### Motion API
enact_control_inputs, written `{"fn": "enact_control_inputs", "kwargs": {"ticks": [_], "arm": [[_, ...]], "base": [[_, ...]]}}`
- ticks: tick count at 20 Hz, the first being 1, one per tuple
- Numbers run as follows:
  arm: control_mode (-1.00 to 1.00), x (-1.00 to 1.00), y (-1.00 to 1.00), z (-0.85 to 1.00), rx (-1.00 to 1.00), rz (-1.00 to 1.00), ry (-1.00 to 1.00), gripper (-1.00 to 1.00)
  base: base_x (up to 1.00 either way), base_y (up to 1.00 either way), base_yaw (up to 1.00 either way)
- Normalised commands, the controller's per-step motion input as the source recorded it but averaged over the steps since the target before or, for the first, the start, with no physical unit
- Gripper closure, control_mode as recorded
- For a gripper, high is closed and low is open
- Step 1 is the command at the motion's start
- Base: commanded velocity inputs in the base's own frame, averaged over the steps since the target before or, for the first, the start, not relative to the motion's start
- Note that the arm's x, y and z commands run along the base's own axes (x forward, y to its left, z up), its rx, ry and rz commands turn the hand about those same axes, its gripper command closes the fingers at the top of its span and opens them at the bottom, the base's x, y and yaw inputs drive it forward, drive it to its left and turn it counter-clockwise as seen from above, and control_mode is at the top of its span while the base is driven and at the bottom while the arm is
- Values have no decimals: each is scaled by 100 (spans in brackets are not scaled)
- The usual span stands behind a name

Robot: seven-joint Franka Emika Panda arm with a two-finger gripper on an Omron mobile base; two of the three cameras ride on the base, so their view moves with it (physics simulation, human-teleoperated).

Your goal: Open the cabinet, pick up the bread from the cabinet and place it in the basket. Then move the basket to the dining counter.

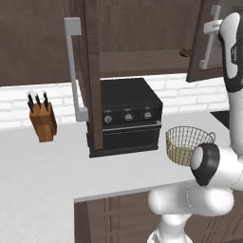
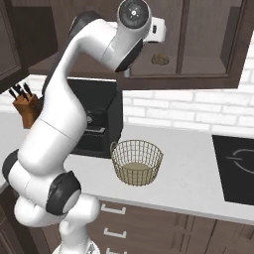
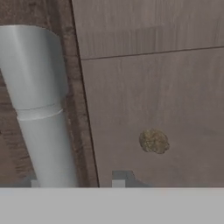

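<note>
Bread, a small brown rounded lump with mottled crust (image 3: 154, 141), sits on the brown shelf inside the dark brown wooden wall cabinet (image 2: 198, 44); the right base view shows it (image 2: 159, 59) just beyond the hand. Cabinet doors stand open; one door edge with its long grey vertical bar handle (image 1: 72, 71) hangs over the black countertop oven with knobs (image 1: 126, 114). The round tan wire-mesh basket (image 2: 137, 161) rests on the white bench (image 2: 193, 173) below the cabinet, well apart from the bread.

Gripper (image 3: 119, 180) points into the cabinet. Two small grey tips show at the bottom of the hand view with a wide gap between them, so the fingers are parted. Nothing is seen held.

Risks, as judged:
- The thick grey bar handle (image 3: 41, 109) lies between the gripper's fingers; a sideways drift could knock the door
- The bread is offset from the tips' line, so a straight advance would likely miss it or nudge it deeper onto the shelf
- The lump is small and rounded; an off-centre pinch may squirt it out

Orientation: the bread looks nearly round, very slightly wider than tall in the hand view. No clear long axis or pointing direction can be made out, so approach angle should matter little
</note>
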Motion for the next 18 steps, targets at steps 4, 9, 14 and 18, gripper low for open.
{"fn": "enact_control_inputs", "kwargs": {"ticks": [4, 9, 14, 18], "arm": [[-100, -100, -97, 19, 1, 9, -10, 100], [-100, -100, -91, 10, 5, 5, -7, 100], [-100, -100, -81, 10, 5, 4, 0, 100], [-100, -100, -85, 1, 8, 4, 0, 100]], "base": [[0, 0, 0], [0, 0, 0], [0, 0, 0], [0, 0, 0]]}}
